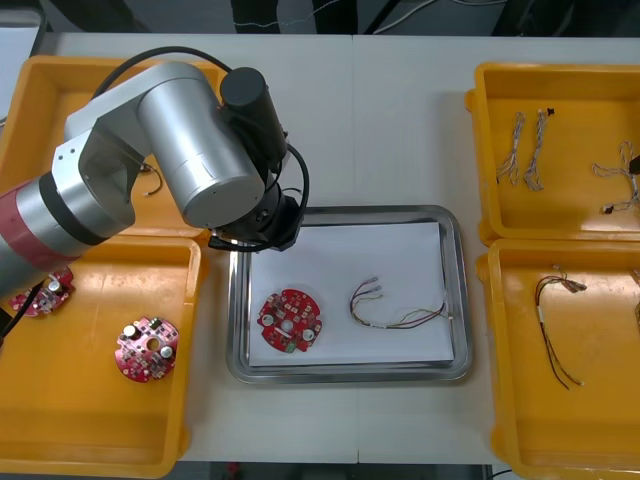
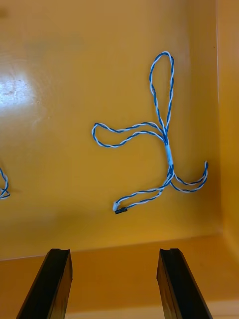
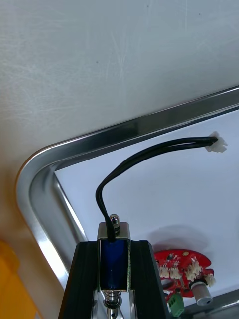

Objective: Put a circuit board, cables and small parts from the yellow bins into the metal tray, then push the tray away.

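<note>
Blue and bright steel: the small metal part (image 3: 113,266) sits pinched between the two black fingers of my left gripper (image 3: 114,245). Its black cable (image 3: 144,157) arches up and out to a white plug. I hang at the far left corner of the metal tray (image 3: 45,164), and the plug is already over the white inside.

To do this drop well, I judge I should move a little further in from the rim and go low before I let my fingers part. That way the part lands flat and its lead falls inside the tray, not across the edge. I would keep clear of the red circuit board (image 3: 186,266) just beside me and of the thin cable (image 1: 395,308) lying past it.

My right gripper (image 2: 114,259) waits with fingers spread over a yellow bin (image 2: 59,75), above a twisted blue and white cable (image 2: 162,144).

From the front, my left arm (image 1: 190,140) covers that tray corner, so I cannot judge my height above the liner. The part's lower end is cut off between my fingers, and so is half of the board.
</note>
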